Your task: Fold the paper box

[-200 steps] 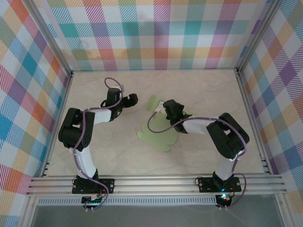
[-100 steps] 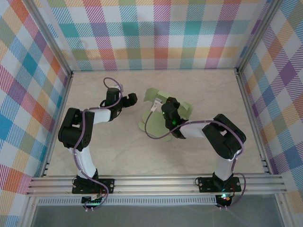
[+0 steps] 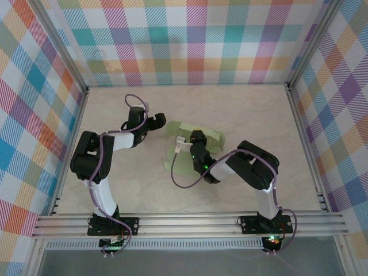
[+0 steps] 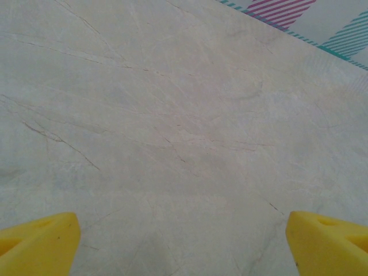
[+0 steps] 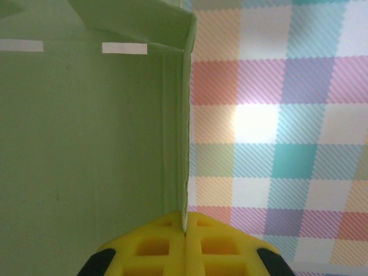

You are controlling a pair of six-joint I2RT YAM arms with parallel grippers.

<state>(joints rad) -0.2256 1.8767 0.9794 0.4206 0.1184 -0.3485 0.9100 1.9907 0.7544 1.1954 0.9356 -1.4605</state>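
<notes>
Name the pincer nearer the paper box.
Right. The right pincer is shut on an edge of the paper box; the left pincer is open, close beside its left side.

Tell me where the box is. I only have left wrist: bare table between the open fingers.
Observer: Top view has the box just right of your left claw, close by. It looks partly raised, not lying flat.
Operator: Who's holding it?
Observer: The right claw is shut on it. Right wrist shows one edge of the card pinched there, with a panel bent over at a crease above.
</notes>
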